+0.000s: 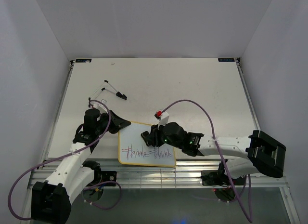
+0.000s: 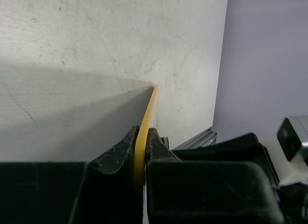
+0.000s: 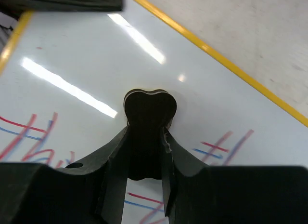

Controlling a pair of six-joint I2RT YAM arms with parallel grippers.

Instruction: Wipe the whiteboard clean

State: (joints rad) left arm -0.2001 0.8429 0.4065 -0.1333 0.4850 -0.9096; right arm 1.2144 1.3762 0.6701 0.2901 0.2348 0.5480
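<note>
Over on the left, the left gripper (image 2: 143, 136) is pinched tight on the thin yellow frame of the whiteboard (image 1: 134, 137), jaws narrow, biting just the upper-left corner, and that is the only anchor I can see. The board itself is held up at a tilt at the near edge of the table (image 1: 192, 79), between the two arms, with the red and blue writing (image 1: 147, 152) untouched along its near half. Moving right, the right gripper (image 3: 145, 137) has its fingers closed around a dark eraser (image 3: 149, 106), poised over the blank patch just above the words; I can't tell whether it is pressing on the surface or a hair off it. Now the worries. With one corner pinch, a firm sideways stroke could swing the board about that corner or tug the frame out of the jaws, I'd say. The board sits right at the table's near edge, so a pull towards the arms might nudge it over. The eraser is held by its lower part only, and heavy pressure could tilt it in the fingers and leave streaks. Too light a touch would smear the ink. Far behind, a small black loose piece (image 1: 121, 96) lies well apart, no bother.
</note>
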